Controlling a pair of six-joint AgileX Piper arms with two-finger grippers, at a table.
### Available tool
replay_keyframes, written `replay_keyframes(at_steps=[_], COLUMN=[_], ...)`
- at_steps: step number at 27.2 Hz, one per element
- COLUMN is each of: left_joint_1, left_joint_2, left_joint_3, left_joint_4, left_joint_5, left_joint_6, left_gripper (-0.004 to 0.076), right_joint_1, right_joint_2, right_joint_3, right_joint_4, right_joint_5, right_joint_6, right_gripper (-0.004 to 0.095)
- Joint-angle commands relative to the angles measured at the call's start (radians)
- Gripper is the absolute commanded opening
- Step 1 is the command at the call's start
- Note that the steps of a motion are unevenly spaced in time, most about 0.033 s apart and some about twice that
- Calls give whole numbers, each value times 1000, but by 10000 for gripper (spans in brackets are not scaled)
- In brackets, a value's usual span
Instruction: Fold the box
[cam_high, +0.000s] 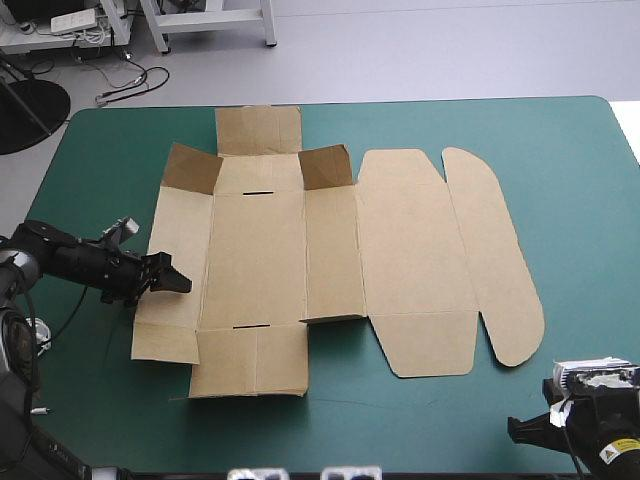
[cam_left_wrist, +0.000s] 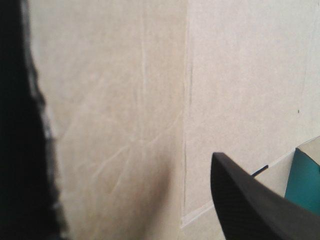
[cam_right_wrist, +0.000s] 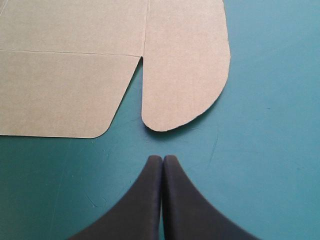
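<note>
one box, high view: brown box (cam_high: 330, 260) lies opened out mid-desk (cam_high: 580, 180), two far flaps raised; left end effector (cam_high: 172, 280) sits at its left panel's outer edge.
left wrist view: fingers (cam_left_wrist: 250, 200) spread wide, board filling the space between and ahead of them.
right wrist view: right end effector (cam_right_wrist: 162, 160) pressed together over the teal-green cover (cam_right_wrist: 270, 125); the box's rounded flap lies just ahead, not touching.

Box (cam_left_wrist: 115, 100) outline beyond left wrist view
</note>
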Motion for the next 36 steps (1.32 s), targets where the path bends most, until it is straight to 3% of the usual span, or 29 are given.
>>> replay_keyframes(at_steps=[1, 5, 9, 13, 17, 27, 31, 36], left_joint_1=[-47, -72, -78, -78, -100, -386, -500, -686], left_joint_2=[-31, -24, -24, -26, -56, -184, -184, -182], left_joint_3=[-22, -22, -22, -71, -199, -505, -573, -591], left_joint_4=[-48, -43, -40, -24, 75, 541, 650, 788], left_joint_5=[26, -30, -64, -23, 103, 95, 19, -224], left_joint_6=[-14, -58, -73, -73, -50, 34, 52, 145], left_gripper=[412, 288, -8, -9, -10, -9, -9, -9], right_joint_1=[3, 3, 3, 3, 3, 3, 3, 3], right_joint_2=[12, 12, 12, 12, 12, 12, 12, 12], right_joint_3=[-26, -26, -26, -26, -26, -26, -26, -26], right_joint_4=[12, 12, 12, 12, 12, 12, 12, 12], right_joint_5=[-52, -52, -52, -52, -52, -52, -52, -52], right_joint_6=[-2, -2, -4, -4, -2, -2, -2, -2], right_gripper=[-20, -20, -20, -20, -20, -20, -20, -20])
